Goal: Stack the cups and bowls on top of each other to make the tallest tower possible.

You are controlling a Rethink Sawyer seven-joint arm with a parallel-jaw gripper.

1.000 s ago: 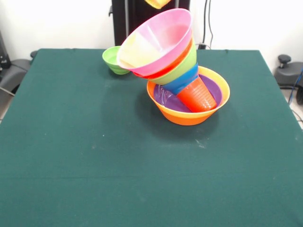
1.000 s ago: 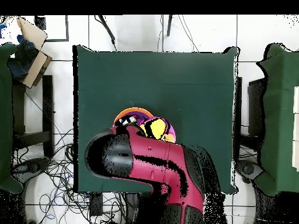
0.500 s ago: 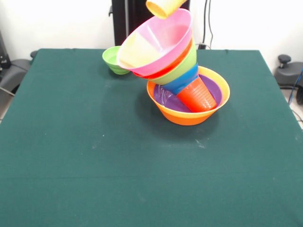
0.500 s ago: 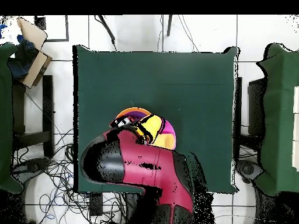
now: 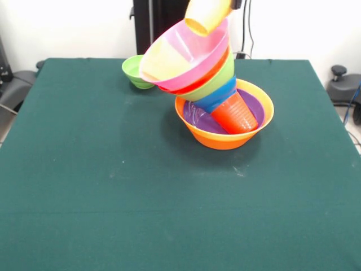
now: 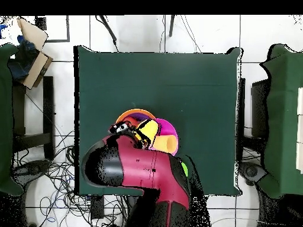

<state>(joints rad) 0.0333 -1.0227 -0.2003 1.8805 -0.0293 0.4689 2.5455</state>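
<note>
A dark green cloth-covered bench point(image 5: 113, 214) fills the front view; a white wall point(image 5: 67, 28) rises behind it. In the overhead view the bench point(image 6: 160, 83) stands on a pale tiled floor point(image 6: 136, 32) strewn with black cables point(image 6: 53, 177). A cardboard box point(image 6: 32, 50) sits well apart from the bench at upper left. Further green-covered surfaces point(image 6: 284, 118) flank it at both picture edges. A dark chair base point(image 5: 344, 84) shows at the front view's right edge.
</note>
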